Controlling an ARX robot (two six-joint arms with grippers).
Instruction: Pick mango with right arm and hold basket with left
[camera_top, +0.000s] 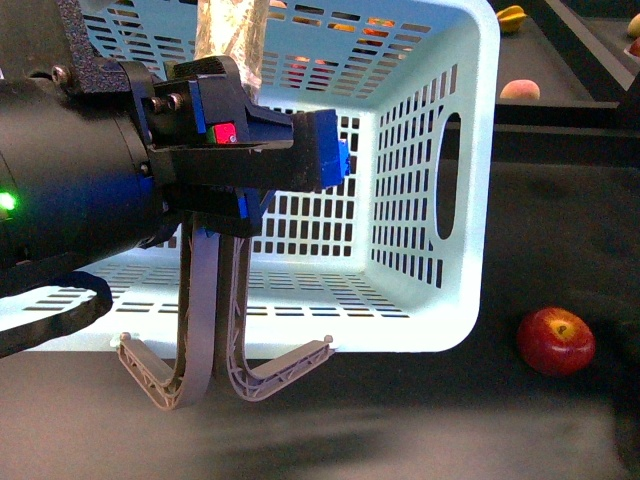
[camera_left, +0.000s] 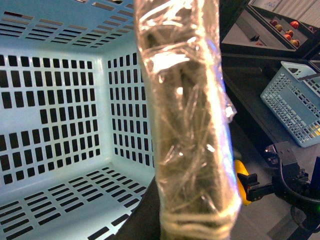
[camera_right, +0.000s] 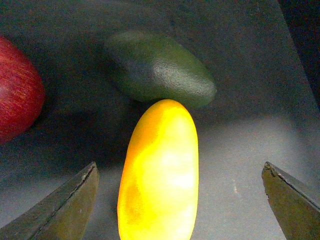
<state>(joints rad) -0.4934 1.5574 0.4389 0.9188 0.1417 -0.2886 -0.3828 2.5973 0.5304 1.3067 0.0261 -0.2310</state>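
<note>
Basket (camera_top: 470, 200), light turquoise, fills the front view with its open side toward the camera, so the slotted walls and the oval hole on the right are seen from within. Its two grey-brown handles (camera_top: 197, 300) reach up from the near edge. The left arm (camera_top: 80, 190), black with a green light and a red square, reaches in from the left across the basket's mouth. The left gripper (camera_top: 230, 45) is at the handles, whose plastic-wrapped part shows against the far wall, and I cannot tell whether it grips anything. A red apple (camera_top: 556, 341) lies on the dark table (camera_top: 400, 430) to the right of the basket, apart from it.

The left wrist view shows that wrapped part of the handles (camera_left: 187, 115) up close in front of the basket's inner corner; the gripper's fingers are mostly hidden, so the grip stays unclear.

In the right wrist view the mango (camera_right: 159, 200) lies on the table between the widely spread fingers (camera_right: 60, 210) of the right gripper (camera_right: 179, 167), touching neither. One end of it meets a dark green fruit (camera_right: 160, 67). The apple sits off to one side.
</note>
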